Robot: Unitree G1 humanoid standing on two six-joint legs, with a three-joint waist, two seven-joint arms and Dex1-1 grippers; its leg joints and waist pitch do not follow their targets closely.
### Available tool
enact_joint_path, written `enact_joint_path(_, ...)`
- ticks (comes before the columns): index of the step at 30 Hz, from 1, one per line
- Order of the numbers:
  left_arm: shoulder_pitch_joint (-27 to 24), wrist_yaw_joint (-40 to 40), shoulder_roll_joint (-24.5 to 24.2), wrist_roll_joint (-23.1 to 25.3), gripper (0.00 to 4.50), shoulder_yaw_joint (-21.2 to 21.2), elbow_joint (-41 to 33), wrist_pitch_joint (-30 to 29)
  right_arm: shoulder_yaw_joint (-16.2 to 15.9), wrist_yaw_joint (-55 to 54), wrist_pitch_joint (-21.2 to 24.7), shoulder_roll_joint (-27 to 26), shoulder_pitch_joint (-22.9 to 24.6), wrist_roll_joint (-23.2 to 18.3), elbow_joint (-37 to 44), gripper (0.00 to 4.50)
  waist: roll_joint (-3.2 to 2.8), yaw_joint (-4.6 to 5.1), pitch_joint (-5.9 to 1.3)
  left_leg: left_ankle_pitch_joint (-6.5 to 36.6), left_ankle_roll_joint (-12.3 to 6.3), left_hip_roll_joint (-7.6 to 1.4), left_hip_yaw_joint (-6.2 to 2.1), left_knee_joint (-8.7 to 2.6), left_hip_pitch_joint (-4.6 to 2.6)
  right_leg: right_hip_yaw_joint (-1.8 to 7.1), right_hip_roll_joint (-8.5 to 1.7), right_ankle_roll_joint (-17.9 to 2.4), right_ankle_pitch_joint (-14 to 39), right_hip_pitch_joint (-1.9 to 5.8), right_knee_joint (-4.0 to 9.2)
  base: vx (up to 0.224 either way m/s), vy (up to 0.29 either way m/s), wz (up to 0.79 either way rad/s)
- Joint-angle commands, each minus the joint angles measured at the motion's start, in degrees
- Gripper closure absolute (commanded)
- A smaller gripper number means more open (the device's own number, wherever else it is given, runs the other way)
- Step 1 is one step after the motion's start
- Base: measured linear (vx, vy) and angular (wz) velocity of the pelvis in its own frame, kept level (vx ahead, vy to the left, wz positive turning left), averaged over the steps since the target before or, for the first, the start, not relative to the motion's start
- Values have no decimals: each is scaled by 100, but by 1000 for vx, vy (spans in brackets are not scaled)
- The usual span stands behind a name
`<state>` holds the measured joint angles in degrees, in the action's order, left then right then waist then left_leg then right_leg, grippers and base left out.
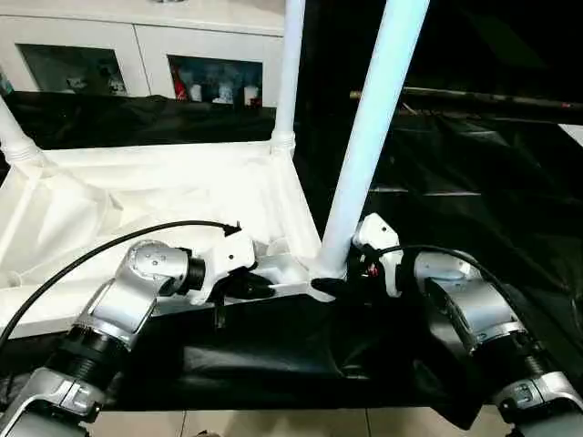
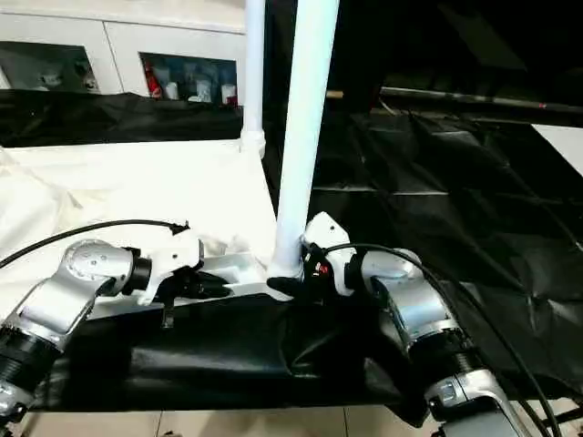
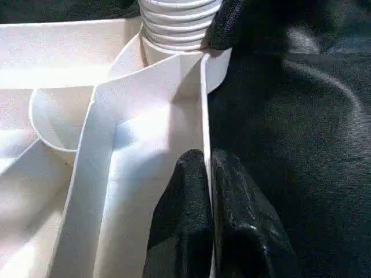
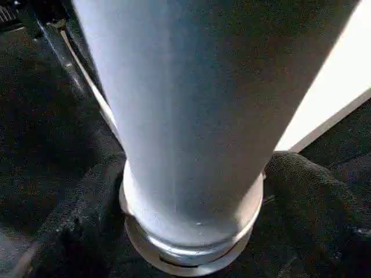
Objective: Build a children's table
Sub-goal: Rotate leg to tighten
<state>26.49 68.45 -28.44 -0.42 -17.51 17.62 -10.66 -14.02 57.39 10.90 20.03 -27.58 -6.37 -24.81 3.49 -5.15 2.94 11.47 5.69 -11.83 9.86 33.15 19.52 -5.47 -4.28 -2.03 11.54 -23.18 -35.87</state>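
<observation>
Table top [image 1: 137, 200] lies upside down on worktop [image 1: 474, 164]; three legs seen fitted. Left gripper [image 1: 260, 289] clenched on rim; right gripper [image 1: 332, 284] spread around near-corner leg [image 1: 369, 137], seating unconfirmed.

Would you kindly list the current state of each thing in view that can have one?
tabletop: upside down on the black-covered work table, ribbed underside up.
near leg: upright in its corner socket, leaning slightly.
far leg: upright in its socket.
left-corner leg: standing in its socket.
left gripper: shut on the tabletop's rim.
right gripper: fingers on either side of the near leg's base.
cabinet: glass doors closed.
</observation>
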Motion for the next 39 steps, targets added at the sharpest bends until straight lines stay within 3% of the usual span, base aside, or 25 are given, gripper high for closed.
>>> enact_joint_path(1,-45,244,79,-220,450,-172,-209,31,45,11,72,30,7,-23,167,97,-7,-11,-341,505,-290,-156,-7,-335,40,375,-411,-1017,746,367,405,0,0,0)
enact_joint_path(9,-77,276,59,-217,450,-145,-271,-58,40,53,137,11,41,-62,194,160,2,-9,-351,389,-316,-154,-8,-325,42,370,-404,-1066,529,377,375,0,0,0)
enact_joint_path(14,-76,197,79,-201,450,-137,-246,-61,139,-127,154,-79,64,-77,109,173,-8,-13,-353,377,-305,-152,-7,-321,41,372,-408,-1074,522,375,372,0,0,0)
enact_joint_path(16,-8,-132,188,-64,450,-110,-67,-47,298,-584,155,-244,23,-36,-127,176,-3,-1,-348,387,-275,-153,-5,-324,41,374,-406,-1064,553,367,379,0,0,0)
enact_joint_path(19,262,-1208,590,370,450,-45,572,-160,705,-1984,219,-704,-118,92,-768,177,-5,10,-328,646,-75,-138,-13,-343,19,364,-419,-913,1185,356,459,0,0,0)
enact_joint_path(21,393,-1617,852,429,450,4,847,-272,952,-2844,290,-996,-185,104,-1050,177,-23,16,-312,853,57,-148,-32,-363,9,361,-429,-751,1650,332,499,0,0,0)
enact_joint_path(25,745,-2449,1484,435,450,151,1361,-694,1368,-4275,331,-1623,-456,-21,-1679,177,-48,37,-301,1097,139,-135,-32,-376,-28,372,-433,-647,1943,284,541,0,0,0)
enact_joint_path(26,812,-2591,1586,446,450,180,1459,-749,1428,-4513,292,-1720,-522,-18,-1805,177,-29,27,-316,1132,147,-121,-36,-367,-40,364,-438,-579,2084,291,561,0,0,0)
enact_joint_path(27,968,-2870,1801,498,450,213,1694,-829,1543,-5106,160,-1933,-708,28,-2144,177,-55,33,-313,1113,155,-120,-30,-369,-29,373,-441,-565,2053,271,567,0,0,0)
enact_joint_path(31,1096,-2977,1939,638,450,136,1914,-767,1466,-5272,-147,-2114,-940,143,-2534,177,-51,12,-351,945,74,-113,-30,-357,13,369,-424,-611,1433,313,496,0,0,0)
enact_joint_path(34,1089,-2812,1919,637,450,91,1916,-706,1317,-4993,-473,-2201,-1035,254,-2660,108,-54,11,-340,950,25,-120,-26,-364,18,366,-422,-648,1350,316,493,0,0,0)
enact_joint_path(39,1009,-2666,1741,602,450,118,1880,-573,1389,-4699,-772,-2163,-1132,180,-2764,73,-42,16,-326,1132,-24,-123,-35,-374,18,361,-440,-584,1749,308,539,0,0,0)
